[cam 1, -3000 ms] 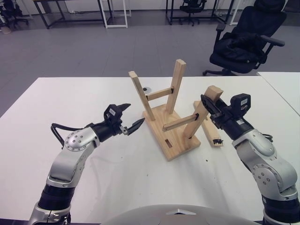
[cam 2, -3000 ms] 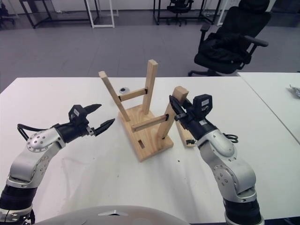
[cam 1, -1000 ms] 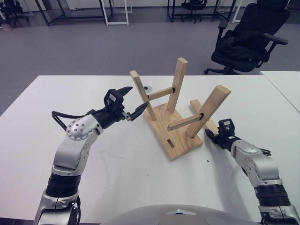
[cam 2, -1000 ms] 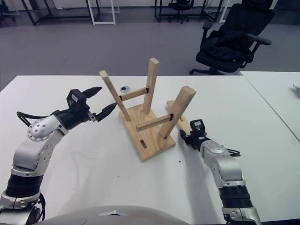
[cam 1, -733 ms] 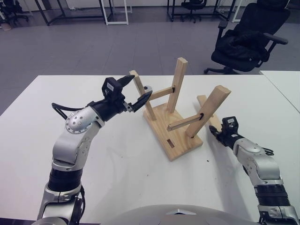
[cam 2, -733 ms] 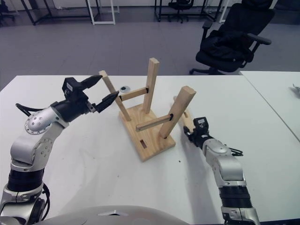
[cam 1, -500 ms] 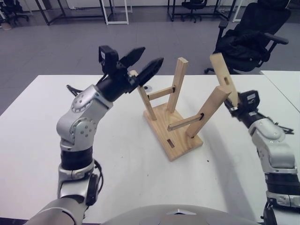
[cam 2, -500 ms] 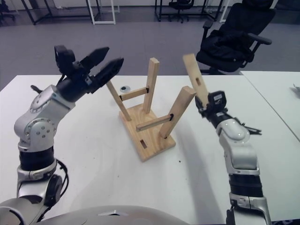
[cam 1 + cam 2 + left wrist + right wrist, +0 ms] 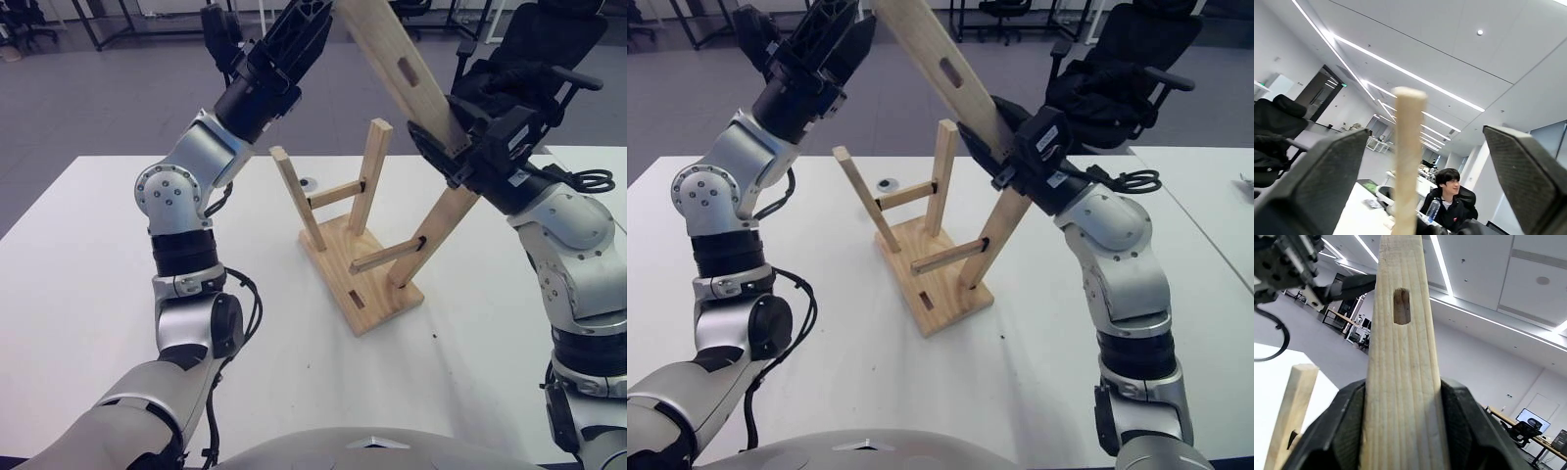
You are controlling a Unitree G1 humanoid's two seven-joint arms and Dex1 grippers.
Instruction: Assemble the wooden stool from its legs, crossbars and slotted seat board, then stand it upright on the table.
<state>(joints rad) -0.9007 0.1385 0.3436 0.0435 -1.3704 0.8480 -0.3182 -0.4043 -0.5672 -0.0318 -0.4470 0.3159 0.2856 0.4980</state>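
- Clamping the loose leg (image 9: pixel 390 54) low on its shaft, the right jaws sit at 2 o'clock in the head views. The leg's long axis slants up toward 11 o'clock, above the upturned seat board (image 9: pixel 370 294) on the table (image 9: pixel 88 255), which carries three fitted legs (image 9: pixel 367 176).
- Left wrist view: the left jaws gape wide and empty, either side of the leg's free end.
- Right wrist view: the mortise (image 9: pixel 1401 306) faces the camera. Stiff, light wood, I judge; holding both ends should steer it best.

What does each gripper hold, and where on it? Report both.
Right gripper grips the loose leg near its lower end, with the slot above the hold. Left gripper holds nothing: it is open, straddling the leg's top end.
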